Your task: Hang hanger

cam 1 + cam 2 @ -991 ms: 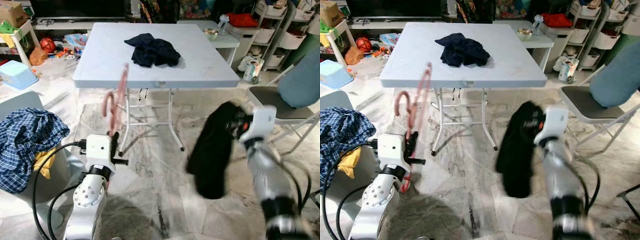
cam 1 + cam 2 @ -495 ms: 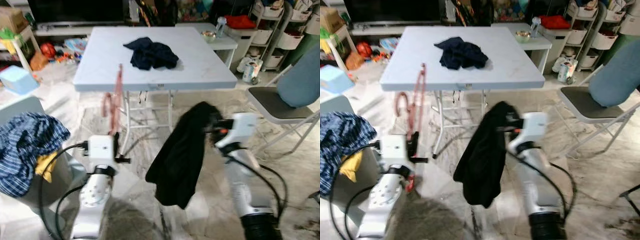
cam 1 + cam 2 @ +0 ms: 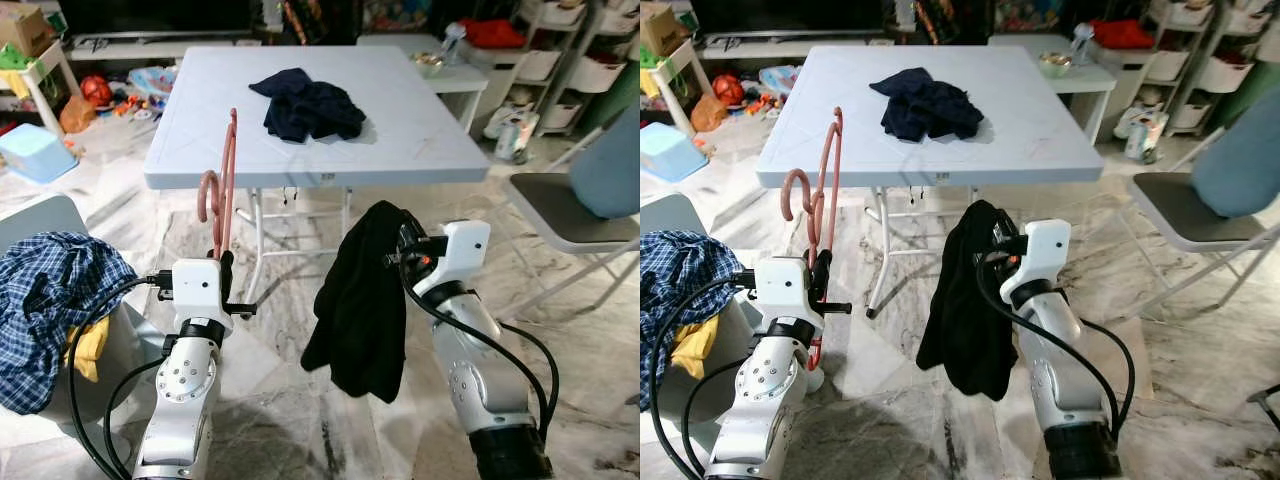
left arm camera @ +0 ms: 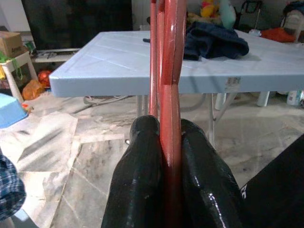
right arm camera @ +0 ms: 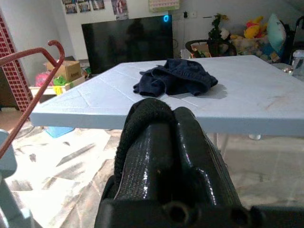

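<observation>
- I am seeing one pink hanger standing upright in my left claw, its two black fingers clamped together on the lower end of it, hook at the side, just in front of the near edge of the bench.
- My right claw is gripping one black garment, which is hanging limp from it below bench height, over the marble floor; the two fingers are pressed together with the cloth folded over them.
- The hanger and the black garment are sitting apart, one in each claw, not touching.
- One pale blue bench is standing ahead of me, carrying one crumpled dark navy garment (lying near the middle, toward the far side).
- At my left I am counting one grey bin holding a blue plaid shirt with something yellow under it.
- At my right, one folding chair with a grey-blue cloth on its back.
- Further off: one light blue tub on the floor at left, shelves with white baskets at right.
</observation>
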Tool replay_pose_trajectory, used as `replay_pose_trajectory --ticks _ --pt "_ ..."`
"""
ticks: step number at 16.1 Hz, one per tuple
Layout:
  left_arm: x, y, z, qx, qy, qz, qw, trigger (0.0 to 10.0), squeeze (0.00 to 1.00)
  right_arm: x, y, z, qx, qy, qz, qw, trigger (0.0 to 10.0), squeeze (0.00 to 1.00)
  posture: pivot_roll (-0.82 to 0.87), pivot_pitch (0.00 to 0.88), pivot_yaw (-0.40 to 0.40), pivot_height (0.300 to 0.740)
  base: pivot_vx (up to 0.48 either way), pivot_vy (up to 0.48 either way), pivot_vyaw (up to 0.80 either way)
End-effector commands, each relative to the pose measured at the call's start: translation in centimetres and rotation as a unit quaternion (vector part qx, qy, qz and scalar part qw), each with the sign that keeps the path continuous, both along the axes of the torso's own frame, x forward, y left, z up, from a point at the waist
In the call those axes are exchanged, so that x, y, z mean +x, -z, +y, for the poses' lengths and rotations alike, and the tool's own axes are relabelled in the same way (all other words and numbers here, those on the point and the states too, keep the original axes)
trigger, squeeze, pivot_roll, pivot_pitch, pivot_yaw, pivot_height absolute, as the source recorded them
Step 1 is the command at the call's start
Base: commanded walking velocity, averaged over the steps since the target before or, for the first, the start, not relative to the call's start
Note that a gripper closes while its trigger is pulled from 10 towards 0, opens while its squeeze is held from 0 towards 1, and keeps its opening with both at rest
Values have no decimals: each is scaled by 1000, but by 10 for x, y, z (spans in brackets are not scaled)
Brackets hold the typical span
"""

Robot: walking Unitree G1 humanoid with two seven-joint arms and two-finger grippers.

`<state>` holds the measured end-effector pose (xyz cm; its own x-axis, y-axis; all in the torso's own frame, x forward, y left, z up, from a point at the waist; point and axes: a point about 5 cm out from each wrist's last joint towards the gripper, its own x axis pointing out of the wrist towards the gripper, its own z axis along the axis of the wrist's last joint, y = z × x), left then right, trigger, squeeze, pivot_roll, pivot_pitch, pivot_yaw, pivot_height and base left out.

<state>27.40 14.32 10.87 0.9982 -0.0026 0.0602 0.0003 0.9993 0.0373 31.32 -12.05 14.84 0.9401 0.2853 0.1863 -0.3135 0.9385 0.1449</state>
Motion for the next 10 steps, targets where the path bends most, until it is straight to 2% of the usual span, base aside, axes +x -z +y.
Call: replay_pose_trajectory --ticks 1,2,4,8,10 --pt "2 -7 0 -3 -5 -15 1000 10000 0 6 -9 -1 -15 15 -15 1000 10000 0 -50 0 -50 740 409 0 0" --pt "2 -8 1 -2 -6 -16 1000 10000 0 8 -8 -2 -26 26 -11 999 10000 0 -45 0 -52 740 416 0 0" --pt "2 -7 6 1 -10 -13 1000 10000 0 9 -7 5 -21 -9 -2 1000 10000 0 -44 0 -52 740 424 0 0" --pt "5 -8 11 3 -19 -12 1000 10000 0 9 -3 9 -55 -20 5 998 10000 0 -41 0 -53 740 439 0 0" --pt "6 -8 12 2 -25 -12 1000 10000 0 10 -3 9 -42 -23 3 999 10000 0 -39 0 -53 740 458 0 0"
